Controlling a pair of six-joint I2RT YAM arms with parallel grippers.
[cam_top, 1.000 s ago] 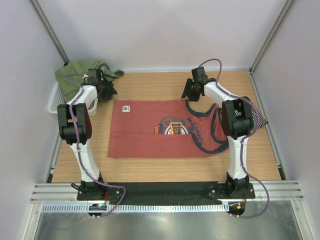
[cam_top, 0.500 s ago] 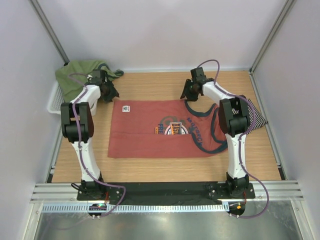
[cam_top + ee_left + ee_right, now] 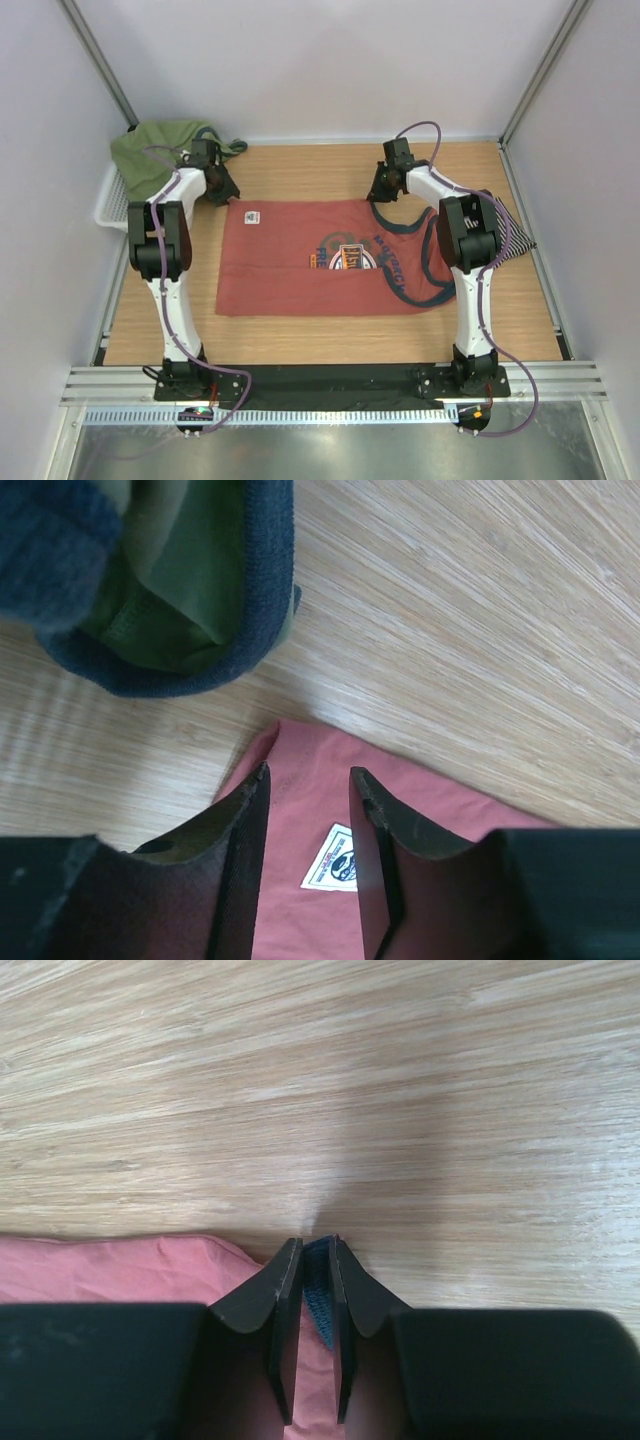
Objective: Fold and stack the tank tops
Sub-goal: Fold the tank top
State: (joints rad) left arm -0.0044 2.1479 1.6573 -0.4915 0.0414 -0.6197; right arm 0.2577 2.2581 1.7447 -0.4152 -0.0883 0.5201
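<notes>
The salmon-red tank top (image 3: 300,265) lies flat in the middle of the table, its teal-trimmed neck and straps to the right. My left gripper (image 3: 222,192) is at its far left corner; in the left wrist view the gripper (image 3: 308,775) is open, fingers straddling the red cloth near a white label (image 3: 333,858). My right gripper (image 3: 383,190) is at the far armpit. In the right wrist view the gripper (image 3: 315,1245) is shut on the teal trim (image 3: 318,1295). A bit of the striped tank top (image 3: 518,238) shows beyond the right arm.
A white basket (image 3: 108,200) stands at the far left with a green garment (image 3: 160,145) draped over it; its dark-trimmed edge (image 3: 180,580) hangs close to my left fingers. Enclosure walls stand on three sides. A metal rail (image 3: 330,380) runs along the near edge.
Both grippers have moved down onto the far edge of the red top. The right jaws have closed on the teal trim; the left jaws have narrowed a little.
</notes>
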